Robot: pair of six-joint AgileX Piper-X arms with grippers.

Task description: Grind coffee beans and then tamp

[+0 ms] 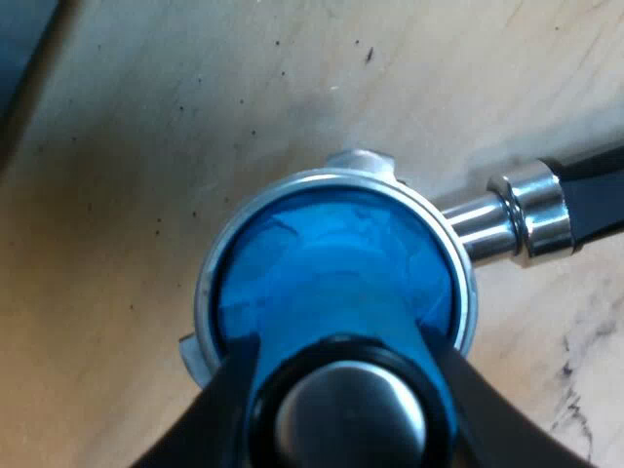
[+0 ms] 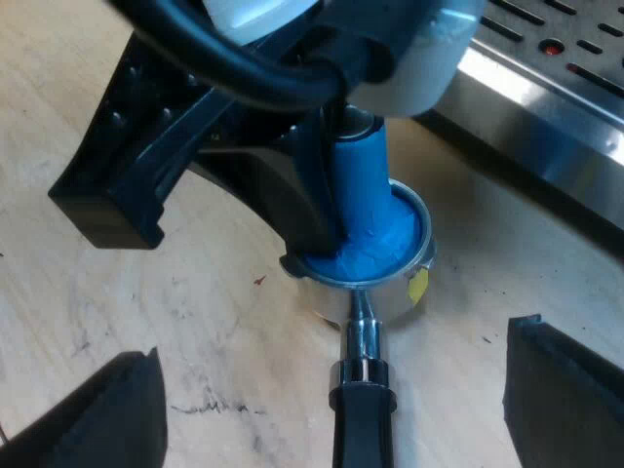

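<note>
The blue tamper [image 1: 331, 283] sits squarely inside the basket of the metal holder [image 1: 336, 180], its blue base filling the rim almost edge to edge, so any ground coffee beneath it is hidden. The left jaws are closed on the tamper's upright stem, one black finger on each side just below its dark-ringed metal cap, directly above the holder. The holder lies loose on the pale wooden surface [image 1: 146, 146], with its chrome neck and dark handle [image 2: 363, 429] running away from the basket; the handle's far end is out of sight. A small yellow tag [image 2: 417, 286] shows on the holder's outer wall. The right jaws hang wide open and hold nothing, one finger on each side of the holder's handle and well apart from it. The espresso machine [image 2: 546, 127], seen as a steel ledge with a slotted tray, stands near the holder, on the side away from the handle. By the look of it, the grinding is done and the tamping step is in hand. The next move seems to call for a straight, level press down into the holder, with no tilt that would pack the bed unevenly, then a clean vertical lift of the tamper. The holder is unclamped, so closing the right jaws on the handle would steady it against sliding.
</note>
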